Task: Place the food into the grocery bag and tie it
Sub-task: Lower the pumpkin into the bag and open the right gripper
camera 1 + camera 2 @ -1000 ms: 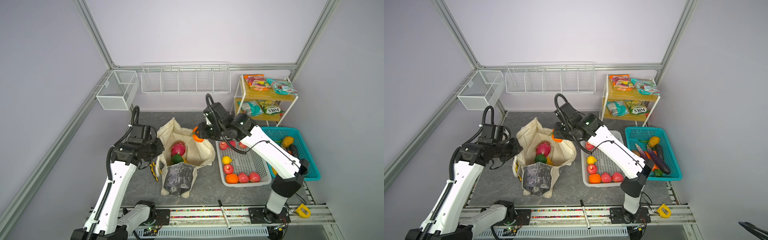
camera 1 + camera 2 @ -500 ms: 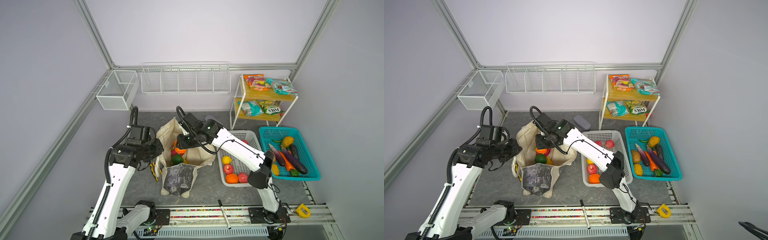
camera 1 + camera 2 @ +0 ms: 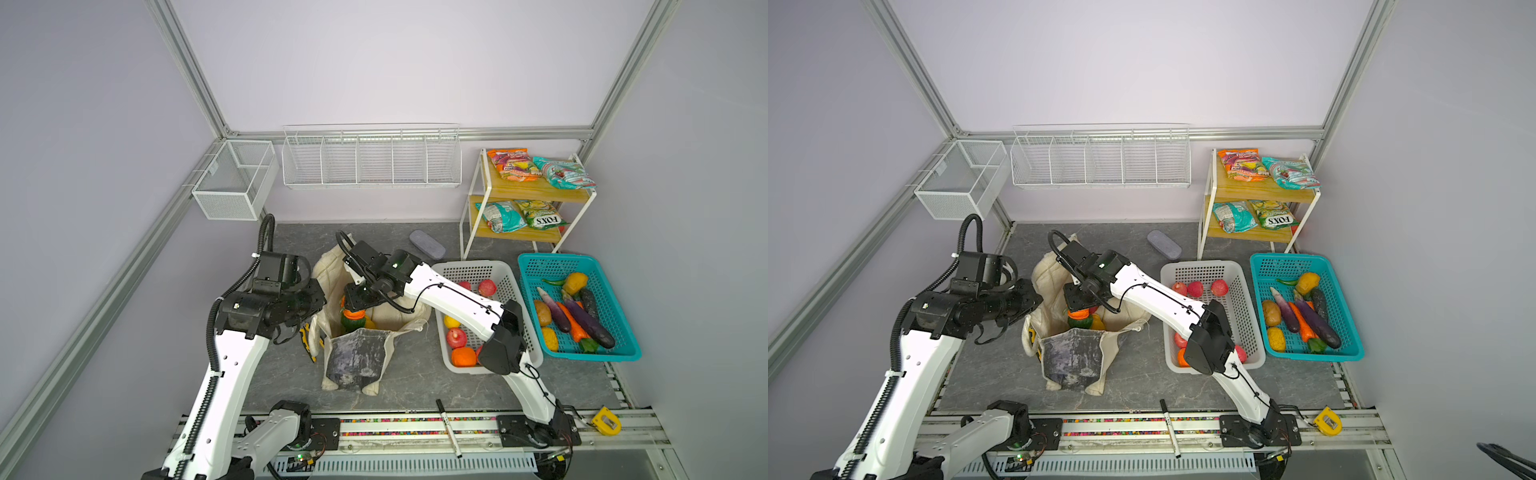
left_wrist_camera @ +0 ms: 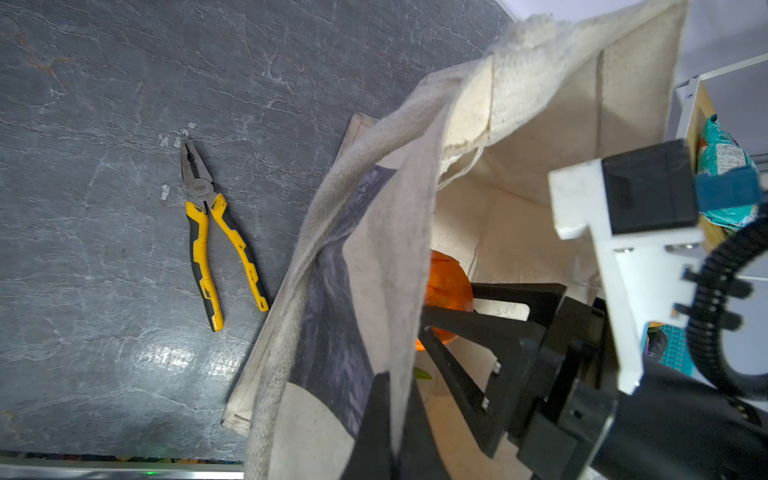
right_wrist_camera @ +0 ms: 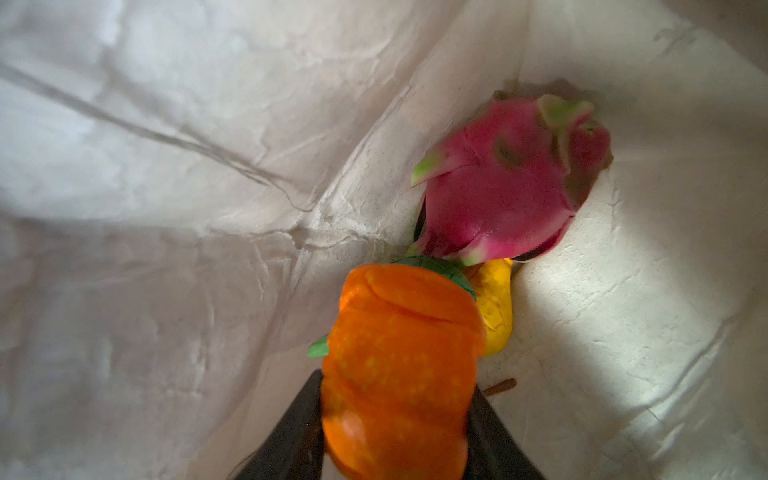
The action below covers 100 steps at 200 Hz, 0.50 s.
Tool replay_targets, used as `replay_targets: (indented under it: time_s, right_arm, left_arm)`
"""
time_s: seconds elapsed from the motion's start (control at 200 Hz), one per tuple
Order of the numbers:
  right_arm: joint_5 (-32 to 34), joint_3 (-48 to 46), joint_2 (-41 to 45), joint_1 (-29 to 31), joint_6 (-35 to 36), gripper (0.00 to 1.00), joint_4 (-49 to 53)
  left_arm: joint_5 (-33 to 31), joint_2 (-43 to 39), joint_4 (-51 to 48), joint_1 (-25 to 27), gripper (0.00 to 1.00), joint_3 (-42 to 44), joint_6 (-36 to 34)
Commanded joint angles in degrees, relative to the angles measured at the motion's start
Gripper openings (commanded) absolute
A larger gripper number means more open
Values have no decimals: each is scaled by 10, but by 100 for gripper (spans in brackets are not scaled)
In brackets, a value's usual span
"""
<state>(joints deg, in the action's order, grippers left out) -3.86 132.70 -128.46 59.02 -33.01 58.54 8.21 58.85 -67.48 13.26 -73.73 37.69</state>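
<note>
The cream grocery bag stands open mid-table, marbled panel facing front. My left gripper is shut on the bag's left rim, cloth pinched between its jaws and held up. My right gripper reaches down into the bag's mouth, shut on a small orange pumpkin. Below it on the bag floor lie a pink dragon fruit, a yellow fruit and a green vegetable. The bag's handles hang loose.
A white basket with apples and oranges and a teal basket of vegetables stand right of the bag. Yellow pliers lie by the bag's left side. A grey case and a shelf of snack packets are behind.
My right arm has swung left from beside the white basket and lowered the pumpkin into the bag. The left gripper has kept its hold on the rim.
</note>
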Motion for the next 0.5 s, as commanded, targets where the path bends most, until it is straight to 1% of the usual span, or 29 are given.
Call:
replay_targets:
  time_s: [0.0,0.31,0.495]
  right_arm:
    - [2,-8,-26,2,36,46,17]
    - [11,-41,-43,1,72,49,17]
    - [0,-53,-40,-1,85,51,7]
  left_arm:
    - [-6,-9,-8,4,0,-13,2]
    - [-9,-4,-10,4,0,-18,-1]
    - [-10,0,-9,4,0,-18,-3]
